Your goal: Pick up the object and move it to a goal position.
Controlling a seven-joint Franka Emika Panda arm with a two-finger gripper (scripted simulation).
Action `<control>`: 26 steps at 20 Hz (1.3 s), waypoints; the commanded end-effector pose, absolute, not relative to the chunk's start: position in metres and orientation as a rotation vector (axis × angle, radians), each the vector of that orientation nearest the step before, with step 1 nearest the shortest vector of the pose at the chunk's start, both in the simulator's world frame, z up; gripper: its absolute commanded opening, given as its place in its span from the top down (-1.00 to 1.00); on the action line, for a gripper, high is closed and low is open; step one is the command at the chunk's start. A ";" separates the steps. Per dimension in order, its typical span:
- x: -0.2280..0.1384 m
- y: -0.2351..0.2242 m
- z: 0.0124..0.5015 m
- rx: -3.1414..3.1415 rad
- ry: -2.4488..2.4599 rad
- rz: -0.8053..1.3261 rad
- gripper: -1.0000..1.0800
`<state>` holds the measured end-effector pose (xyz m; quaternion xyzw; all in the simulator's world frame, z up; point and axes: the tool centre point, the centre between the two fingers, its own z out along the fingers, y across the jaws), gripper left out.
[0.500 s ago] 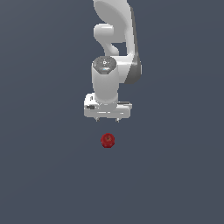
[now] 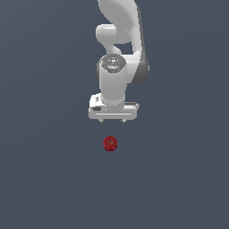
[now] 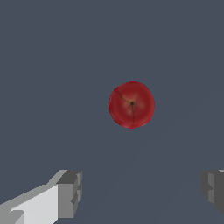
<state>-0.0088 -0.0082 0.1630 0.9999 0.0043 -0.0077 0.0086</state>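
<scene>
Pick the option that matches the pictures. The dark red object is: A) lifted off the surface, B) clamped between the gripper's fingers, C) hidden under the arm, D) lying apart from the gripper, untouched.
D: in the wrist view the dark red object sits clear of both fingers, and the open gripper hangs apart from it in the exterior view.

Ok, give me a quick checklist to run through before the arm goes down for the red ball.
1. Tool open: ok; in the wrist view the fingers stand wide apart, wider than the red ball.
2. Nothing held: ok; the gap between the fingers is bare.
3. Tool clear of the ball: ok; it hangs above the ball, apart from it.
4. Ball centred between the fingers: not ok; in the wrist view it lies ahead of them, not between.
5. Ball at rest on the floor: ok; it lies where it lay in the earlier exterior view.
6. Goal position known: cannot tell; no marker shows.
</scene>
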 end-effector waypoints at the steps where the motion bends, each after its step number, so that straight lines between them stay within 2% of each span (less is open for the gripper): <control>1: -0.009 -0.007 0.165 3.121 0.022 -0.025 -0.92; 11: 0.002 -0.010 0.153 3.122 0.113 -0.021 -0.92; 26: 0.042 -0.020 0.103 3.103 0.472 -0.003 -0.92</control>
